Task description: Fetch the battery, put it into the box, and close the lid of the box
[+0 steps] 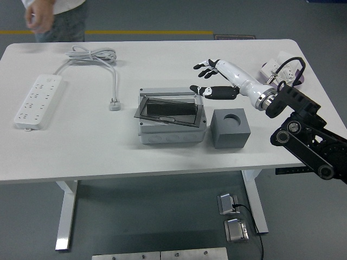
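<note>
The right hand [212, 80] hovers over the white table [81, 146], just to the right of the box [171, 119] and beyond the grey block [230, 128], its fingers spread and holding nothing. Its black thumb points left toward the box's far right corner but does not touch it. The box sits at the middle of the table, a grey case whose dark lid [168, 110] lies tilted and slightly askew in the opening rather than seated flat. The battery cannot be made out; whether it lies under the lid cannot be told. The grey block, with a round hole in its top, stands just right of the box. A white power strip [35, 101] lies at the left with its cable [95, 57] coiled toward the far edge. A purple tray [298, 81] of small packets sits at the far right, partly behind the arm. A person [51, 16] stands at the far left corner, away from the table.
</note>
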### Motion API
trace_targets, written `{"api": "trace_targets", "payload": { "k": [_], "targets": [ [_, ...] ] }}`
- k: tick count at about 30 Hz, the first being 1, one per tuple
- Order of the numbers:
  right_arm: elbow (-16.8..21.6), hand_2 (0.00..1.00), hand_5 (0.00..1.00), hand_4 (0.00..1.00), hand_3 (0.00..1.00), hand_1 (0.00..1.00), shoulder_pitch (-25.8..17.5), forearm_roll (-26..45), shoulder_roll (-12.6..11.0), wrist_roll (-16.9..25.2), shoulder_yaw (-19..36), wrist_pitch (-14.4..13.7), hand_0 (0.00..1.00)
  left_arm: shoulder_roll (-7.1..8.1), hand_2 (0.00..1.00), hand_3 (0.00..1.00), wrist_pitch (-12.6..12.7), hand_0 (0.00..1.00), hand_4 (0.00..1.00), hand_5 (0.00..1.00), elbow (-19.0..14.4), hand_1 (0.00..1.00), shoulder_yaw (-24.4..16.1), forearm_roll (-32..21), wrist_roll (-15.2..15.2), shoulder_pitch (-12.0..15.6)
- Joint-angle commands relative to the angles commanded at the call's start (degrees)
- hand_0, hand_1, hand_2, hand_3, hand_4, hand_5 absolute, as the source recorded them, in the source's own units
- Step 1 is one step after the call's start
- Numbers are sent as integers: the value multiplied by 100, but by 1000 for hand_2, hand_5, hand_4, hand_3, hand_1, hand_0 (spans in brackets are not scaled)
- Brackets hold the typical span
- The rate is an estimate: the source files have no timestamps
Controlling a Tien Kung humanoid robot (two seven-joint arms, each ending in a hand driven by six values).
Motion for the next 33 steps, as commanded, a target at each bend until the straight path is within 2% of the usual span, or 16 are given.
{"api": "trace_targets", "payload": {
  "k": [5,11,14,17,23,26,27,32,33],
  "targets": [
    [-233,697,602,784,788,677,-509,800,241,740,828,-547,766,-18,623,624,7,626,663,53,0,691,43,-86,-12,30],
    [-395,681,607,788,757,665,-952,1949,455,1733,1365,-932,757,-35,624,624,6,627,663,54,1,691,70,-135,-18,60],
    [-439,681,607,788,757,665,-1143,2457,550,2173,1421,-971,757,-36,624,624,5,627,663,54,1,691,82,-153,-21,69],
    [-505,669,604,791,750,659,-1315,2928,629,2504,1472,-813,740,-39,623,624,3,625,664,54,3,691,95,-166,-25,75],
    [-709,671,597,807,731,654,-1656,3670,659,2329,1600,-283,720,-42,624,624,5,626,664,54,6,690,145,-243,-46,78],
    [-751,671,597,807,731,654,-1762,3745,639,2247,1657,-194,720,-34,624,624,7,626,664,54,6,690,141,-248,-44,86],
    [-755,700,592,830,760,664,-1809,3742,628,2221,1682,-174,727,-28,624,624,7,627,663,55,6,690,140,-251,-42,92],
    [-716,700,592,830,760,664,-1953,3695,605,2190,1754,-163,727,-3,624,624,11,627,663,55,6,690,141,-272,-42,112],
    [-708,750,601,909,861,715,-1969,3691,602,2189,1759,-164,781,1,623,624,12,626,663,54,6,690,142,-276,-42,114]
  ]
}}
